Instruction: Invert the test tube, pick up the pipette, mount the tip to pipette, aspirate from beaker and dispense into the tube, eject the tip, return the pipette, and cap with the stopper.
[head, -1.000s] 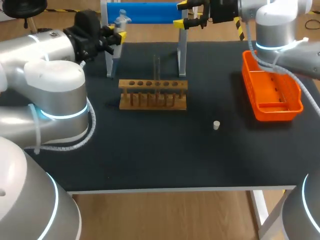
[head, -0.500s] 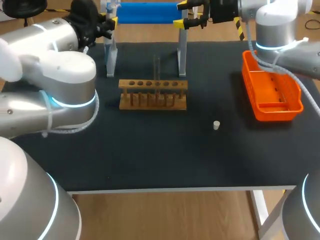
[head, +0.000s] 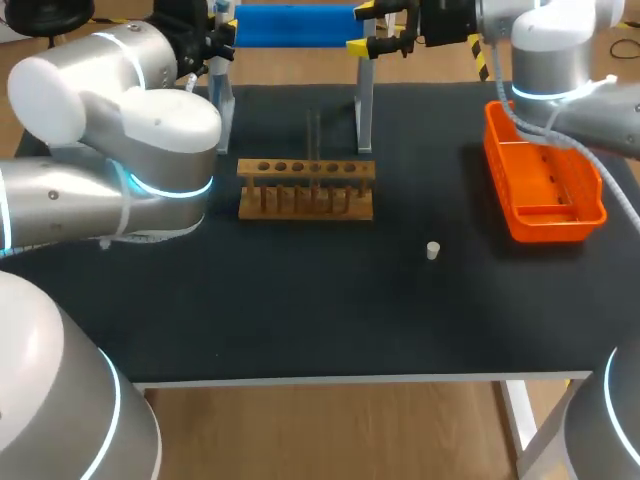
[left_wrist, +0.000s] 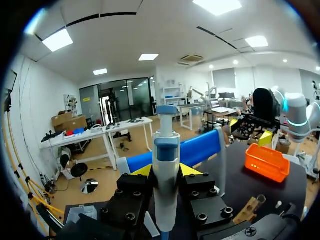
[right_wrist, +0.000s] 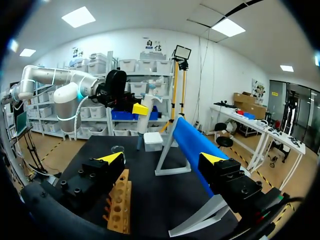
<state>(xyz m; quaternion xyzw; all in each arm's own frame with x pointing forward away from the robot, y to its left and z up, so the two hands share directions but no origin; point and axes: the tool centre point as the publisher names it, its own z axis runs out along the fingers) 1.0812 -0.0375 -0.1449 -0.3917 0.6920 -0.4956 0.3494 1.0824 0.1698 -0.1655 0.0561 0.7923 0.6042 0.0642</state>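
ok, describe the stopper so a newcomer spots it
On the black table, find the orange plastic tray at the right. Between it and the wooden tube rack, nearer the front edge, sits a small white cylindrical stopper. It stands loose on bare tabletop.

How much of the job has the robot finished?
Early on. The test tube stands in the rack, so that looks done. The left gripper holds the pipette. Tip, filling and capping remain: the stopper lies on the table.

Bright, even overhead lighting; faint shadows on table (head: 300, 330).
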